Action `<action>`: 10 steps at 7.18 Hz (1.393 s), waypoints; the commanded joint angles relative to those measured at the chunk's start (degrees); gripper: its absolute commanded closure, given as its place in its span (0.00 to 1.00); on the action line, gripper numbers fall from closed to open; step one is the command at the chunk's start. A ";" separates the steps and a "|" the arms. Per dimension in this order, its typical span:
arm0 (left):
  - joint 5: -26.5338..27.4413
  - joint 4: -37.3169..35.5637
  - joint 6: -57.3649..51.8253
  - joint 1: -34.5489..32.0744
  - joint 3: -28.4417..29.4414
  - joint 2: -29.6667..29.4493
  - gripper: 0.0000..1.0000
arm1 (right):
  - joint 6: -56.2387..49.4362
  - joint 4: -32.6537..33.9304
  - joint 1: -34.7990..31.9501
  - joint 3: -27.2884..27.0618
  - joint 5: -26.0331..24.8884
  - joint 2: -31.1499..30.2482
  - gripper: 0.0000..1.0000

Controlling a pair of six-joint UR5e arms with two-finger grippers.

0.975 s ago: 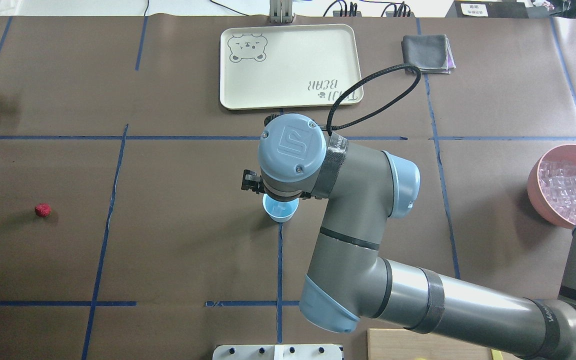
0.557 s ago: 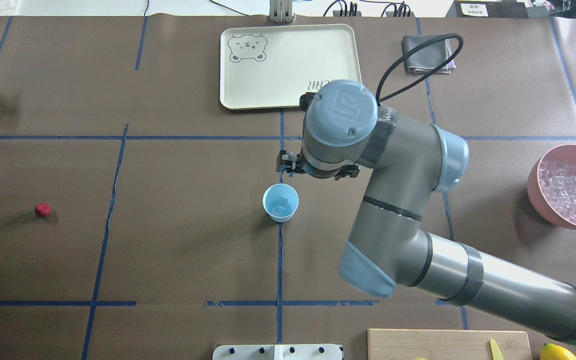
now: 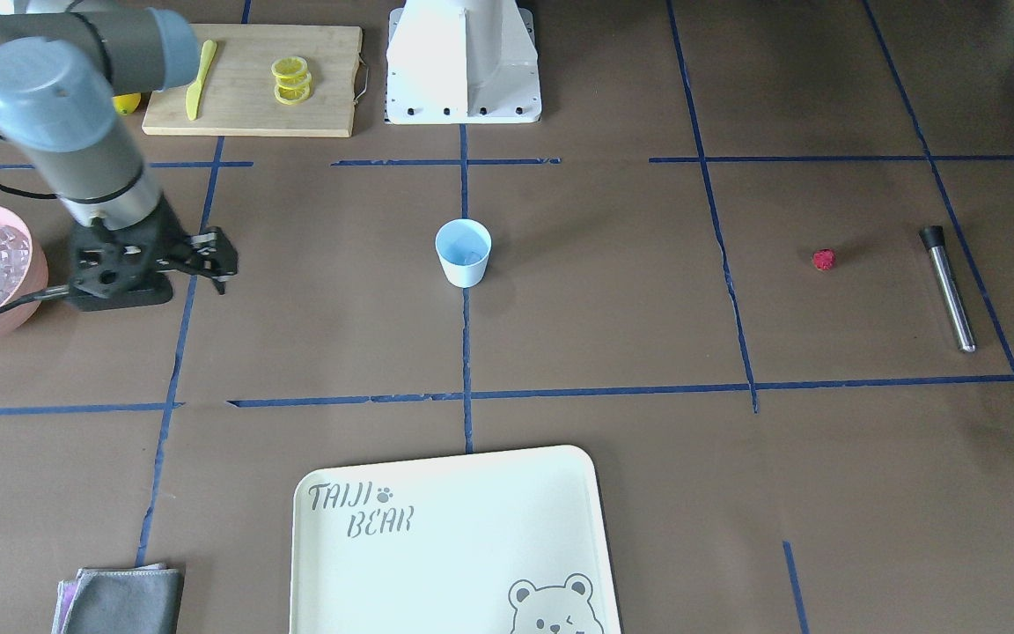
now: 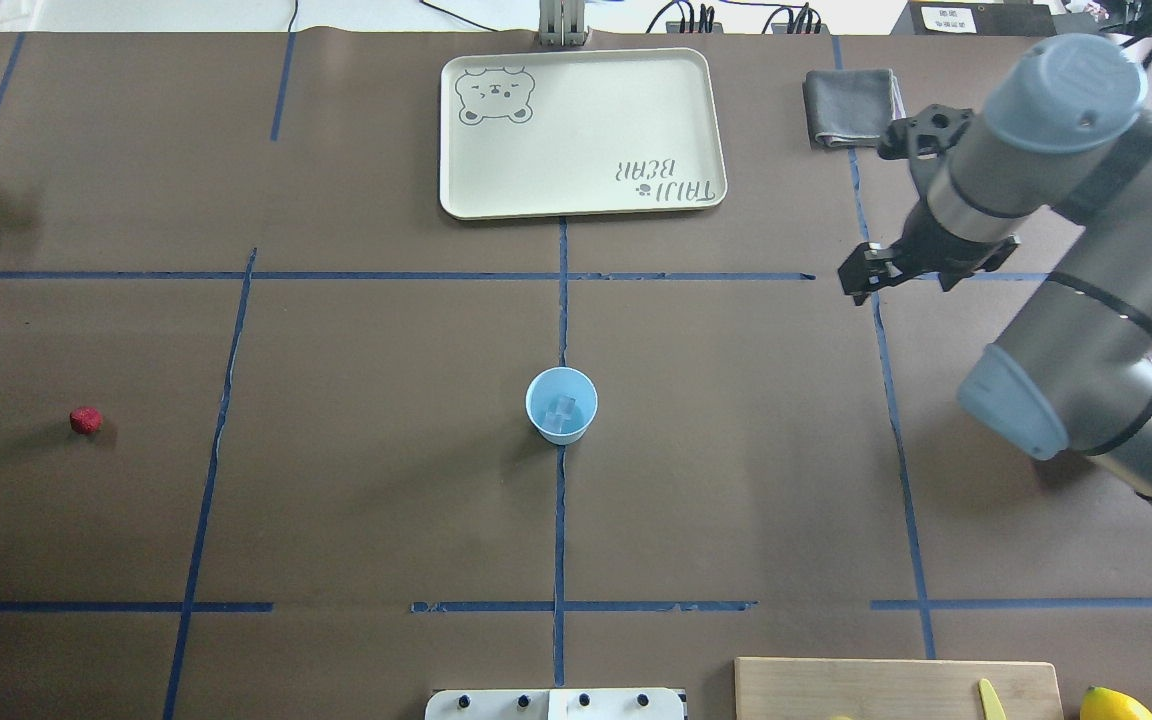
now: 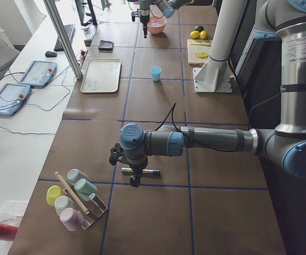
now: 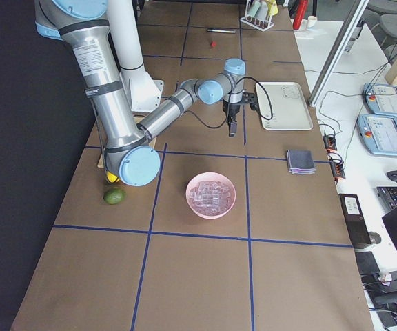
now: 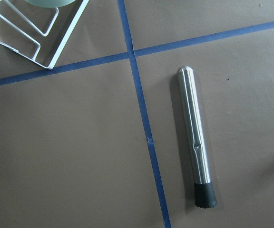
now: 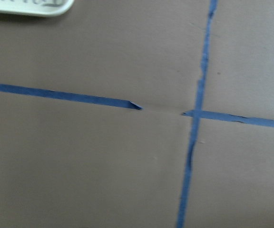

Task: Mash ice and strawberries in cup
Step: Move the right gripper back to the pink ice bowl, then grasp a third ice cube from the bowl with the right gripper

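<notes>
The right tool is opened wide, empty. The berry, nine o'clock from the cup, could be squashed if gripped hard.

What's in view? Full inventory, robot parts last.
cup: 1, light blue, centre
ice cube: 1, clear, inside cup
strawberry: 1, red, left half
muddler: 1, steel, left end
bowl of ice: 1, pink, right end
tray: 1, cream, far centre
cloth: 1, grey, beside tray
cutting board: 1, wood, near base
lemon slices: stack, yellow, on board
knife: 1, yellow, on board
cup rack: 1, white, left end
right gripper: 1, black, near bowl
left gripper: 1, black, over muddler
</notes>
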State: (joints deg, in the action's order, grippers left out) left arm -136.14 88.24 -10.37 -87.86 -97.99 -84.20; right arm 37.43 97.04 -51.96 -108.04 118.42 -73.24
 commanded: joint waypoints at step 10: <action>-0.09 0.00 0.00 0.06 -0.27 0.09 0.00 | -20.21 -26.38 -10.62 8.19 1.29 -23.89 0.08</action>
State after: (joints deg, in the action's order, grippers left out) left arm -136.16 88.24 -10.37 -87.81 -98.19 -84.11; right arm 18.12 70.67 -62.58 -100.89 119.89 -98.05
